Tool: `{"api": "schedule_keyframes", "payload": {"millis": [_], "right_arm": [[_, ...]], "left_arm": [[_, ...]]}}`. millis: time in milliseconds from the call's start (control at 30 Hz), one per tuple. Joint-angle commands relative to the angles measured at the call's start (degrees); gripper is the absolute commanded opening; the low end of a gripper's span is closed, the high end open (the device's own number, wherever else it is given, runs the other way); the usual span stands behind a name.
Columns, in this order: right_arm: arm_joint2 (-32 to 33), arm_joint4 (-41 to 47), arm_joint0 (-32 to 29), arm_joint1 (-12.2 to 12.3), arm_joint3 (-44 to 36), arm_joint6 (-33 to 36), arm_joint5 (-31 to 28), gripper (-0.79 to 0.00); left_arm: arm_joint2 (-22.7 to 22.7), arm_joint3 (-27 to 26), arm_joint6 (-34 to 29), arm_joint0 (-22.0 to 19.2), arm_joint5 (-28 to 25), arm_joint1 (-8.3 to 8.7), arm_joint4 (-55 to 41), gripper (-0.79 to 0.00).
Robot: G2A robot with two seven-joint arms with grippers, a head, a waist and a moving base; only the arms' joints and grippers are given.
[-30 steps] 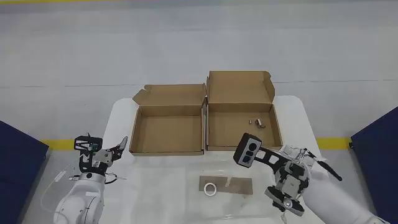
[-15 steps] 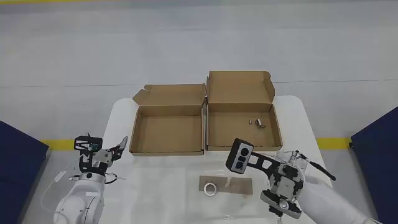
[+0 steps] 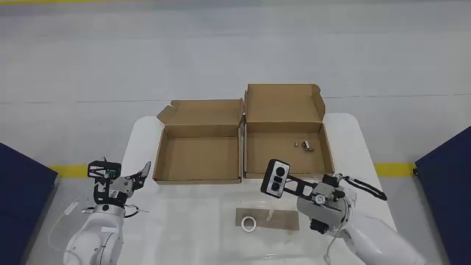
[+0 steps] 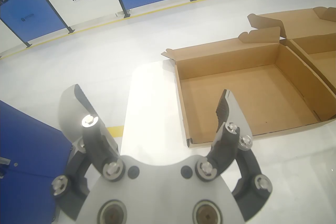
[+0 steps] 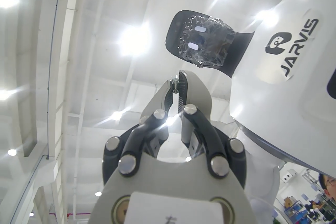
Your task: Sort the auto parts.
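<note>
While the right gripper [image 5: 176,78] is pointing upward toward the ceiling, its jaws are clamping a small screw [image 5: 174,85] at the very tips. The threaded length is apparently running along the pads rather than across them, though this is hard to tell.

From above, the right arm is hanging over the near right part of the table [image 3: 184,206], just on the robot's side of the right box [image 3: 283,163]. A few small metal parts [image 3: 303,145] are lying in that box, whereas the left box [image 3: 197,158] is standing bare beside it.

Judged from this layout, the screw is probably heading for the right box, which lies straight ahead of the holding arm and away from the robot. The wrist would need turning over before release.

A white ring [image 3: 249,224] is waiting on the table near the right arm. The left gripper [image 4: 151,95] is hanging with its jaws wide apart at the table's left edge, just beside the left box and well apart from the ring.
</note>
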Motion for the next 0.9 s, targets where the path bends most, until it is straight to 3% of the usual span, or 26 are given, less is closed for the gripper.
{"api": "schedule_keyframes", "payload": {"millis": [0,533,867], "right_arm": [[0.0,0.0,0.0,0.0,0.0,0.0,0.0,-0.785],[2.7,0.5,-2.2,-1.1,-0.4,-5.3,-3.7,-0.785],[4.6,0.0,-3.5,-2.7,0.4,-0.1,-7.3,-0.785]], "left_arm": [[0.0,0.0,0.0,0.0,0.0,0.0,0.0,0.0],[0.0,0.0,0.0,0.0,0.0,0.0,0.0,0.0],[0.0,0.0,0.0,0.0,0.0,0.0,0.0,0.0]]}}
